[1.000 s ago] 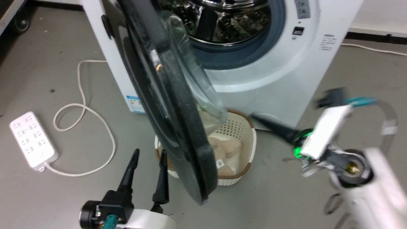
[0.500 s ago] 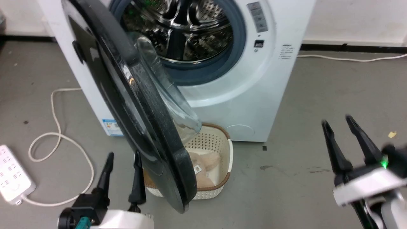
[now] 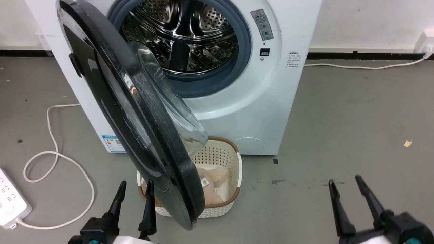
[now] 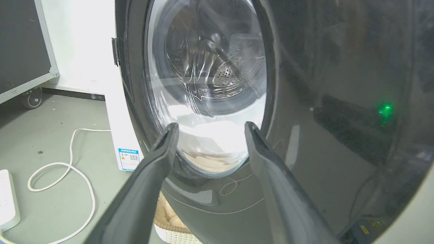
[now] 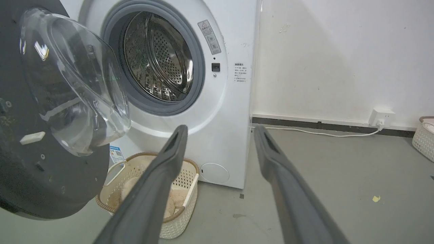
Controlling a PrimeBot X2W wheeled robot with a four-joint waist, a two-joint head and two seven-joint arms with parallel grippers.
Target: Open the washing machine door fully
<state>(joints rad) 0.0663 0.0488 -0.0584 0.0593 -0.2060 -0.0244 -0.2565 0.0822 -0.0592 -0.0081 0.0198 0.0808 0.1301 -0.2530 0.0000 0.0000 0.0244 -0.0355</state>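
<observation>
A: Where is the big round shiny black glass door (image 3: pixel 135 112) hanging?
B: Open, at eight o'clock of the white boxy washing machine (image 3: pixel 271 95). The left end effector (image 3: pixel 137 182) and right end effector (image 3: pixel 344 180) are resting released, holding nothing.

Black washing machine door (image 4: pixel 315 159), tool (image 4: pixel 211 124) spread wide

Grey floor (image 3: pixel 356 118), washing machine (image 3: pixel 257 101), cream basket (image 3: pixel 234 169), power strip (image 3: pixel 8 203), white cable (image 3: pixel 47 118)

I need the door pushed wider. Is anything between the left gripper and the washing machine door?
Nothing visible: the left gripper, jaws open, directly faces the outer side of the washing machine door. The laundry basket sits on the floor below the door's lower edge.
</observation>
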